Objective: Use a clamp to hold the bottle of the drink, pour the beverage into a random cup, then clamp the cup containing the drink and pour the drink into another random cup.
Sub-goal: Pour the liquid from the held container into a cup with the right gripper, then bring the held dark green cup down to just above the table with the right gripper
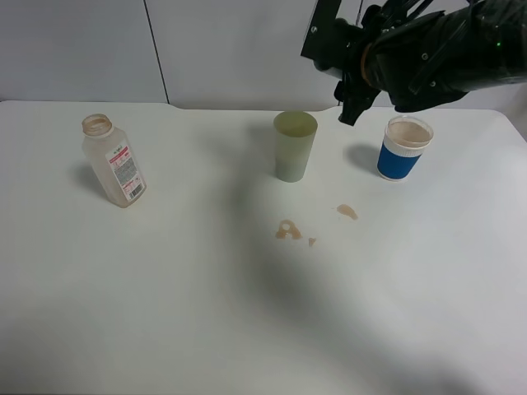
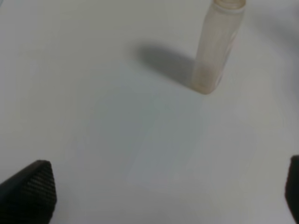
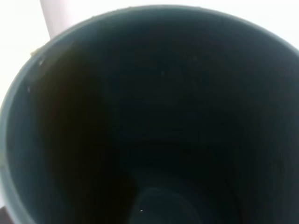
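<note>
Up behind the pale green cup (image 1: pixel 295 146), the right clamp (image 1: pixel 352 103) is squeezed tight around the dark teal cup (image 3: pixel 154 116). Left of the pale green cup stands the bottle (image 1: pixel 114 160). The left clamp (image 2: pixel 159 191) is wide open, holding nothing.

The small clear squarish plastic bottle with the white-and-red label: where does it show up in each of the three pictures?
Exterior high: small clear squarish plastic bottle stands upright at far left of the white table, capless.
Left wrist: same bottle near upper right, ahead of the open jaws.
Right wrist: not in it; a dark teal plastic tumbler fills the picture.
Shared landmark: the white table.
</note>
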Action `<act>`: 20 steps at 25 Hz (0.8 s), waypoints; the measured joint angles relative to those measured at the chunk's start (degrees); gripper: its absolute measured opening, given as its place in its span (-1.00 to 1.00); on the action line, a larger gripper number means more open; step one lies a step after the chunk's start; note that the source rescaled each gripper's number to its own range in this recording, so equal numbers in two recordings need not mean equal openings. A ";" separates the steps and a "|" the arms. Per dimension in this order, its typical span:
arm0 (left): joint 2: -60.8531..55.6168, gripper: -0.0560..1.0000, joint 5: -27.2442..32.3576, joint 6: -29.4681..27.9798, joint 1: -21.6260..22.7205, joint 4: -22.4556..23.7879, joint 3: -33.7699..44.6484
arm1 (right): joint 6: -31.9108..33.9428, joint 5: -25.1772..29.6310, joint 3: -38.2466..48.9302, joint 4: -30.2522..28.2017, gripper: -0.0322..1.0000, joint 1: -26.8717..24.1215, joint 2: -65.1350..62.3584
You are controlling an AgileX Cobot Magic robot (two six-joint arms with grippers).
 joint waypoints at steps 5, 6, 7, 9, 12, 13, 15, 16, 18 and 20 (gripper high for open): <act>0.00 1.00 0.00 0.00 0.00 0.00 0.00 | 19.68 -1.52 0.00 -0.01 -0.94 0.00 0.00; 0.00 1.00 0.00 0.00 0.00 0.00 0.00 | 23.12 -2.10 0.00 -0.01 -0.94 0.00 0.00; 0.00 1.00 0.00 0.00 0.00 0.00 0.00 | 25.89 -3.11 0.00 -0.06 -0.94 0.00 0.00; 0.00 1.00 0.00 0.00 0.00 0.00 0.00 | 31.78 -5.33 0.00 -0.06 -0.94 0.00 0.00; 0.00 1.00 0.00 0.00 0.00 0.00 0.00 | 35.52 -10.86 -0.04 -0.12 -0.94 0.11 -0.06; 0.00 1.00 0.00 0.00 0.00 0.00 0.00 | 36.00 -12.50 -0.04 -0.06 -0.94 0.30 -0.10; 0.00 1.00 0.00 0.00 0.00 0.00 0.00 | 36.39 -17.23 -0.12 0.19 -0.94 0.81 -0.28; 0.00 1.00 0.00 0.00 0.00 0.00 0.00 | 36.39 -19.44 -0.11 0.50 -0.94 0.97 -0.40; 0.00 1.00 0.00 0.00 0.00 0.00 0.00 | 36.14 -25.18 -0.11 2.09 -0.94 1.27 -0.96; 0.00 1.00 0.00 0.00 0.00 0.00 0.00 | 33.28 -30.35 -0.11 5.01 -0.94 1.33 -1.75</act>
